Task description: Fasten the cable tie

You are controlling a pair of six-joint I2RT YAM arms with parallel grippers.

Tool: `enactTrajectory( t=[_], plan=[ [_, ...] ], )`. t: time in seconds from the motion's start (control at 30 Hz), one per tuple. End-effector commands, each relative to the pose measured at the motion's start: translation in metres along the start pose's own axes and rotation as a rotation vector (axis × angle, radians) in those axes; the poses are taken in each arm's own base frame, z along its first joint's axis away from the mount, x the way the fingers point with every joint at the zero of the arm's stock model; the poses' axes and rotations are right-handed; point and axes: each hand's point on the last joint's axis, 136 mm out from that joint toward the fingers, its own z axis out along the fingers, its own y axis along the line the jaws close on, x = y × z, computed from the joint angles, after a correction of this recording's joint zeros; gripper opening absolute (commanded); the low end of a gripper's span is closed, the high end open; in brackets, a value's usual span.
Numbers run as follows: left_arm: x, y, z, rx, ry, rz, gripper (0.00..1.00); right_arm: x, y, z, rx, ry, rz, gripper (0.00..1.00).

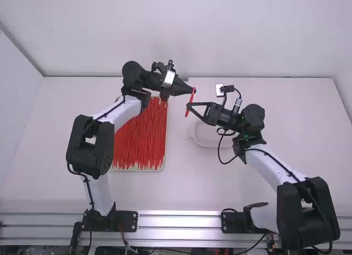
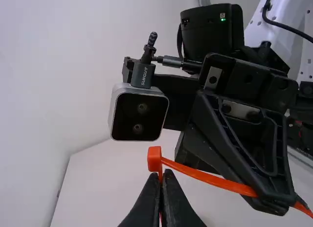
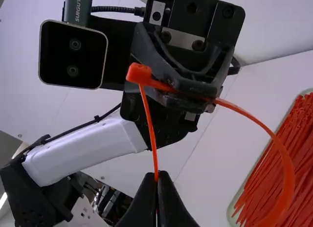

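Two claws share one cable tie (image 3: 149,129) above the table's middle. At ten o'clock of it, the left gripper (image 1: 186,92) clamps the strap just behind the head. At four o'clock, the right gripper (image 1: 189,107) pinches the tail, which reaches up to the head. Threading seems to be the step in hand. Next, I judge, the tail needs feeding through and pulling snug.

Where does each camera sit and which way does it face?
High view: above and behind the bases, looking down the table; left arm and right arm show.
Left wrist view: on the left wrist, facing the right hand; own fingertips at bottom.
Right wrist view: on the right wrist, facing the left hand; own fingertips.
Shared: the red cable tie both hands pinch.
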Motion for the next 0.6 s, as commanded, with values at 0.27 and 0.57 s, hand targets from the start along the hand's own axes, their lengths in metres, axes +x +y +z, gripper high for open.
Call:
enactTrajectory(
  t=[0.27,0.57],
  plan=[
    [-0.0017,0.0015,-0.0038,0.005,0.005,0.022,0.02,-0.0137,0.0190,0.0014,-0.046,-0.025,-0.059,0.00],
    [-0.0051,0.0006,-0.0040,0.005,0.005,0.073,0.02,-0.0140,0.0184,0.0015,-0.044,-0.026,-0.048,0.00]
  ],
)
